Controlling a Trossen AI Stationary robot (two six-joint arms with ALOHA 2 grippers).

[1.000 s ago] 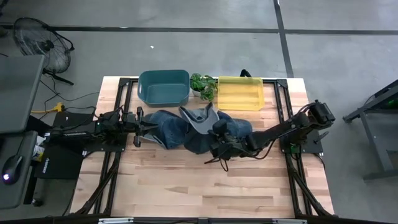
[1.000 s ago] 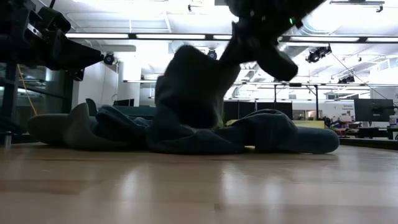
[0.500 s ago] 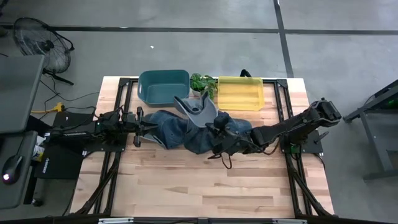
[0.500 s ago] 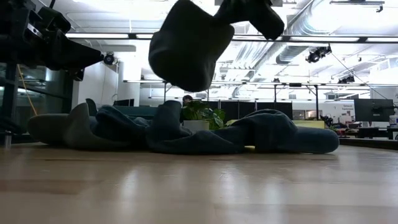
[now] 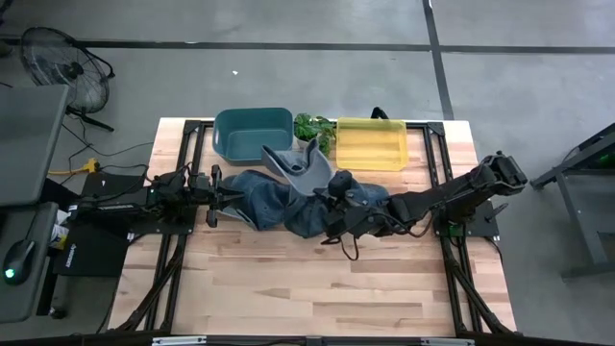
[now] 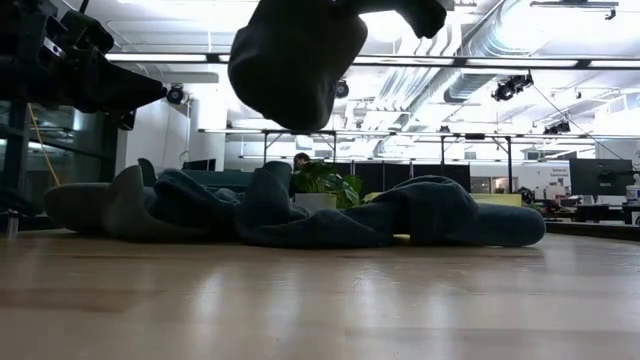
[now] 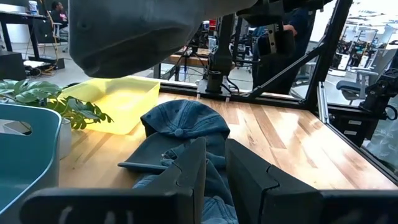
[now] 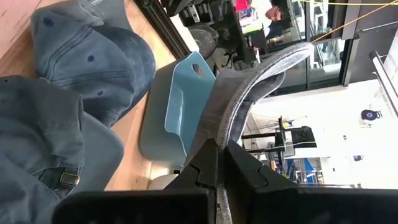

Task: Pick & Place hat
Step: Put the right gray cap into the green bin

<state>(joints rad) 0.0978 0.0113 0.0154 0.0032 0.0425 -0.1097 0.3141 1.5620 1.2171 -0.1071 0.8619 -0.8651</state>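
A grey hat (image 5: 296, 161) hangs in the air over a pile of blue denim caps (image 5: 274, 204) that lies on the wooden table's middle. My right gripper (image 5: 332, 183) is shut on the hat. In the low view the hat's crown (image 6: 290, 60) hangs well above the pile (image 6: 300, 215), and the gripper (image 6: 418, 12) is at the picture's top. My left gripper (image 5: 238, 196) waits level at the pile's left end; in the left wrist view its fingers (image 7: 214, 155) stand a narrow gap apart with nothing between them. My right gripper pinches a thin curved grey part with a stitched edge (image 8: 231, 127), seemingly the hat's brim, between its two fingers. The fingers come from the table's right, slanting a little downward. The hat is lifted clear of the pile, its crown hanging to the left of the fingers.
A teal bin (image 5: 253, 135), a small green plant (image 5: 315, 130) and a yellow bin (image 5: 373, 144) stand in a row along the table's far edge. The bare wooden top (image 5: 317, 288) stretches toward the near edge.
My right gripper has risen, still shut on the grey hat. The hat, whose lower part was down at the pile of blue caps, now hangs clear above it. The blue caps have stayed where they were.
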